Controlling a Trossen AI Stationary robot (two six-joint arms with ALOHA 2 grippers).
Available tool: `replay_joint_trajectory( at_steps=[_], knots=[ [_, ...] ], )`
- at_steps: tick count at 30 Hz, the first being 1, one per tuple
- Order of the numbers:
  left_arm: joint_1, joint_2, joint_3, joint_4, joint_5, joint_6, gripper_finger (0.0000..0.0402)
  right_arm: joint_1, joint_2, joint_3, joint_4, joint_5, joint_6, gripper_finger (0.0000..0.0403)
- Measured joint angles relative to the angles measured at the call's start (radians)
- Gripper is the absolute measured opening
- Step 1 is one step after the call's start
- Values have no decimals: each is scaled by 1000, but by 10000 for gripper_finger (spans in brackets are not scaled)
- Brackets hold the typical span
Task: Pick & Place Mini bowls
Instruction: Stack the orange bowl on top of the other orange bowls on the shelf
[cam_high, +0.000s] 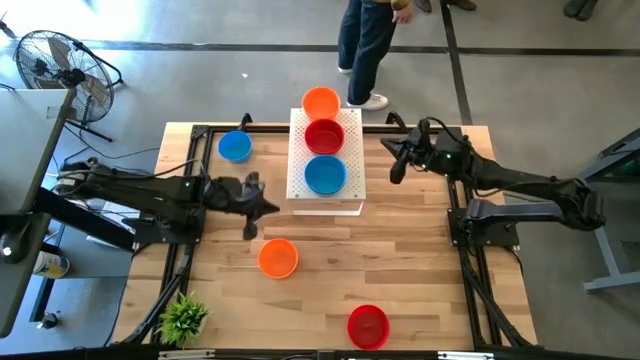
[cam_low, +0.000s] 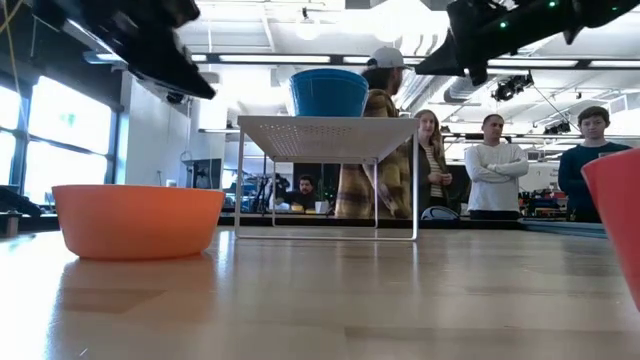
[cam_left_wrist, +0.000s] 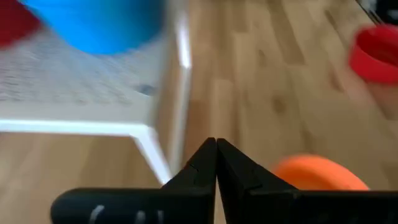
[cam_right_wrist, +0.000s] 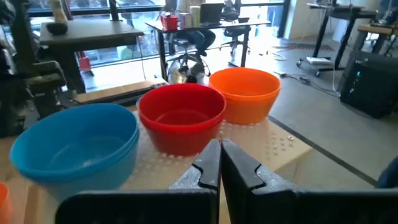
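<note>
Three mini bowls sit in a row on the white perforated platform (cam_high: 350, 185): orange (cam_high: 321, 101), red (cam_high: 324, 136) and blue (cam_high: 325, 174). Three more rest on the wooden table: blue (cam_high: 235, 146) near the far left, orange (cam_high: 278, 257) in the middle and red (cam_high: 368, 326) by the near edge. My left gripper (cam_high: 262, 207) hovers shut just left of the platform's near corner, above the table; its wrist view shows the shut tips (cam_left_wrist: 216, 143). My right gripper (cam_high: 398, 165) hangs shut in the air right of the platform, facing the three bowls (cam_right_wrist: 181, 118).
A small green plant (cam_high: 184, 317) stands at the near left corner. Black frame rails run along the table's left and right sides. People stand beyond the far edge (cam_low: 495, 165). A fan (cam_high: 55, 65) is on the floor, far left. Mostly bare wood lies between platform and near edge.
</note>
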Motion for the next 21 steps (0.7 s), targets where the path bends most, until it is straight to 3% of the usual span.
replay_joint_trajectory(
  at_steps=[6,10,15,21],
  knots=[
    [-172,64,38,-175,-4,-139,5,41,-43,-35,-2,4,-21,0],
    [-240,129,61,-244,-40,-309,5,80,-43,-42,-7,6,-22,0],
    [-257,186,104,-360,-89,-626,5,133,-41,-42,-10,41,-42,0],
    [-237,234,105,-390,32,-796,21,176,-41,-42,-12,75,-71,0]
  ],
)
